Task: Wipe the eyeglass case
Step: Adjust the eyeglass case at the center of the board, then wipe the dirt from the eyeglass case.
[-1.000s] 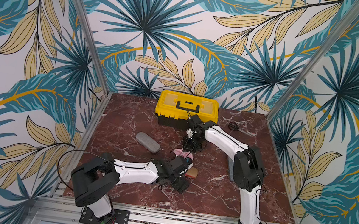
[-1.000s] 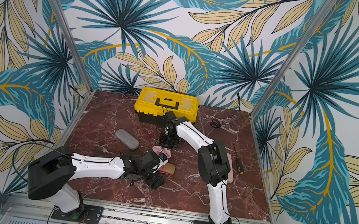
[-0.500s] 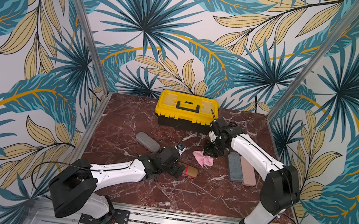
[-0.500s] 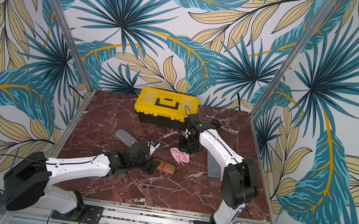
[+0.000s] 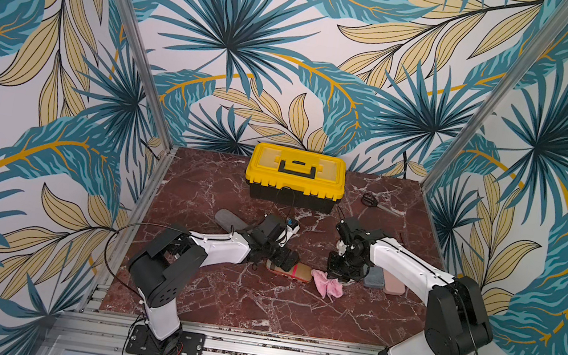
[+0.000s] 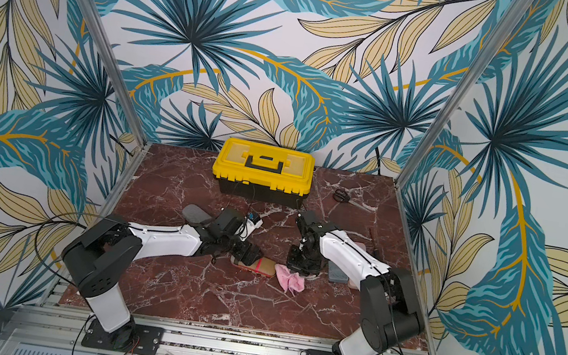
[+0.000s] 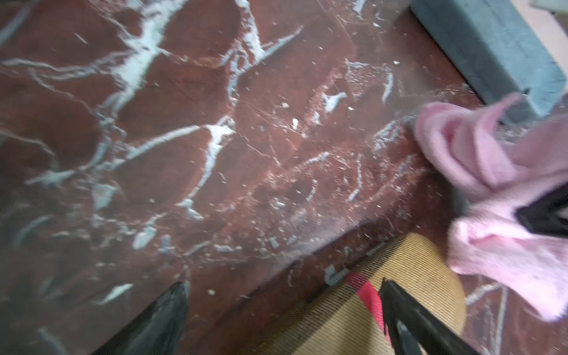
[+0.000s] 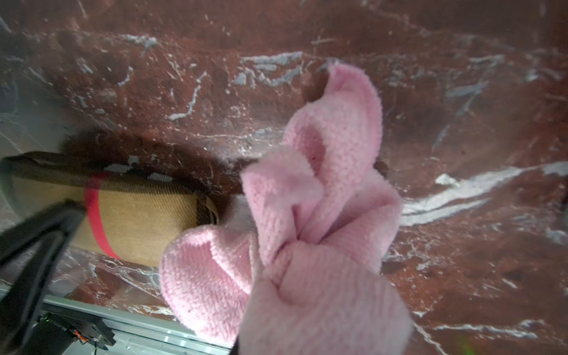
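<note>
The left end effector [image 5: 284, 260] stands wide open, low over the bench [image 5: 255, 307]. In the left wrist view one of its fingers [image 7: 408, 319] overlaps the eyeglass case [image 7: 353, 316] just beside the red band, while the other lies over bare marble, so the case is not clasped between them; whether that finger presses on the fabric cannot be told. The right end effector [image 5: 338, 274] is closed on a pink cloth [image 5: 328, 287]. In the right wrist view the bunched cloth [image 8: 307, 215] hides one of the fingers and its folds spill down to the bench, overlapping the nearer end of the case [image 8: 138, 224]; contact there cannot be confirmed.

In both top views the case lies flat near the middle of the bench, between the two end effectors, its long side running from one arm toward the other. It is tan woven fabric with dark brown edging, rounded ends and a narrow red band across it. A grey-blue block [image 5: 374, 278] lies beside the right end effector; a yellow toolbox [image 5: 296, 176] sits at the back.
</note>
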Tool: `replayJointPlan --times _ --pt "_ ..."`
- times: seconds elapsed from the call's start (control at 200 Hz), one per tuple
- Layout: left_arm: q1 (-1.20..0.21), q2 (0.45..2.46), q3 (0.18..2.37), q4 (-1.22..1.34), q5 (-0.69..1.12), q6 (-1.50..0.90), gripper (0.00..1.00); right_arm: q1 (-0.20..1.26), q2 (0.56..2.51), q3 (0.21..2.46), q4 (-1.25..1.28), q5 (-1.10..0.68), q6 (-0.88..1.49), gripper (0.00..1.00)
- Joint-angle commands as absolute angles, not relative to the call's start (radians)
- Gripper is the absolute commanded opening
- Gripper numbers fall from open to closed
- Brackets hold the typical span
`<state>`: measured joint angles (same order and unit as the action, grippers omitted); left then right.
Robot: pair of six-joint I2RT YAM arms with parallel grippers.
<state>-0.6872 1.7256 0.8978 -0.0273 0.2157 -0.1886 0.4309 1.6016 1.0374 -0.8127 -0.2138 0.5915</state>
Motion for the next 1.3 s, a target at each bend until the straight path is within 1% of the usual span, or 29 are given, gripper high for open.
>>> replayJointPlan --times 0.0,0.3,0.486,0.646,0.791,1.012,1.067,1.117,1.227,1.292 --pt "-0.689 1.656 0.820 0.009 0.271 -0.224 1.00 0.433 1.654 1.054 -0.745 -0.238 0.614 0.00" --pt "-0.694 1.520 0.670 0.043 0.290 -0.292 1.00 0.430 1.752 1.162 -0.769 -0.232 0.572 0.00" --pt "-0.725 1.463 0.643 0.007 0.224 -0.270 1.00 0.431 1.768 1.187 -0.781 -0.233 0.562 0.00" --pt "-0.807 1.497 0.658 -0.022 0.101 -0.198 1.00 0.431 1.770 1.190 -0.781 -0.234 0.562 0.00" --pt "-0.830 1.546 0.688 -0.072 -0.002 -0.147 1.00 0.431 1.767 1.190 -0.782 -0.233 0.560 0.00" --pt "-0.852 1.545 0.688 -0.067 -0.046 -0.122 1.00 0.431 1.766 1.204 -0.793 -0.221 0.553 0.00" --pt "-0.859 1.540 0.677 -0.047 -0.044 -0.115 0.98 0.430 1.758 1.215 -0.809 -0.204 0.548 0.00" --pt "-0.862 1.536 0.664 -0.023 -0.030 -0.108 0.93 0.431 1.741 1.226 -0.823 -0.178 0.544 0.00" --pt "-0.863 1.536 0.651 0.015 0.004 -0.096 0.80 0.434 1.686 1.258 -0.884 -0.151 0.524 0.00" --pt "-0.863 1.541 0.649 0.043 0.016 -0.098 0.79 0.440 1.671 1.263 -0.913 -0.157 0.519 0.00"
